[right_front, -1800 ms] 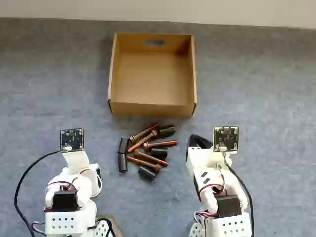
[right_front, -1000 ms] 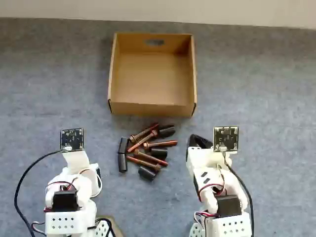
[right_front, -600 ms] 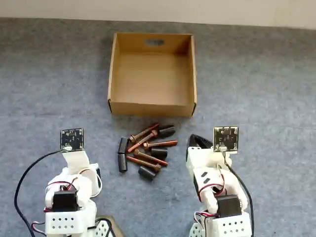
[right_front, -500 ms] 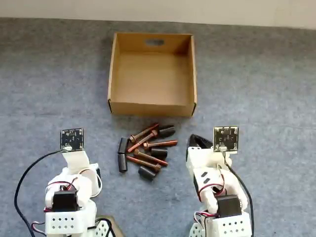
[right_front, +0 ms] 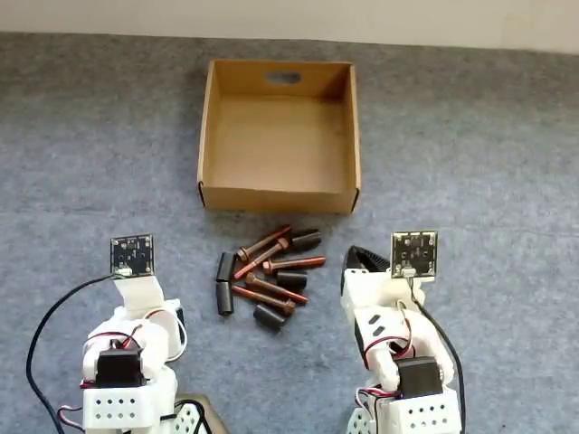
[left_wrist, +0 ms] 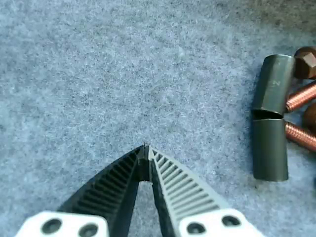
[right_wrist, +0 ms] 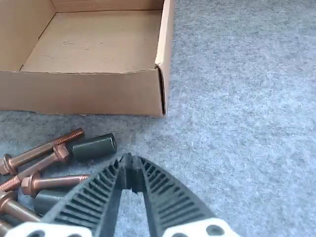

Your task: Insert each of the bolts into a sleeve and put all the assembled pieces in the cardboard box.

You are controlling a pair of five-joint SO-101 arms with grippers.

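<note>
Left arm (right_front: 122,353): folded low at the near left of the table, its wrist pointed towards the far side. The left gripper (left_wrist: 144,149) is carried just above the carpet; its ribbed jaws are brought together at the tips and nothing is held between them. Two dark sleeves (left_wrist: 270,148) are laid end to end just to its right, with copper bolts (left_wrist: 302,96) touching them from the right.

Centre: the bolts (right_front: 271,268) and sleeves (right_front: 223,282) are heaped loosely in one small pile between the two arms, none of them assembled. The cardboard box (right_front: 279,197) is set just beyond the pile, open at the top, with a hand slot cut in its far wall.

Right arm (right_front: 398,344): folded in the same way at the near right. The right gripper (right_wrist: 127,159) is likewise closed tip to tip and grips nothing; it is placed just right of the pile and near the right-hand corner of the box (right_wrist: 84,91).

Markings: a faint moulded mark is carried by one sleeve (left_wrist: 273,84), too small to be read.

Setting: the table is covered with grey carpet (right_front: 479,163); a pale strip of wall (right_front: 289,16) is seen along the far edge.
</note>
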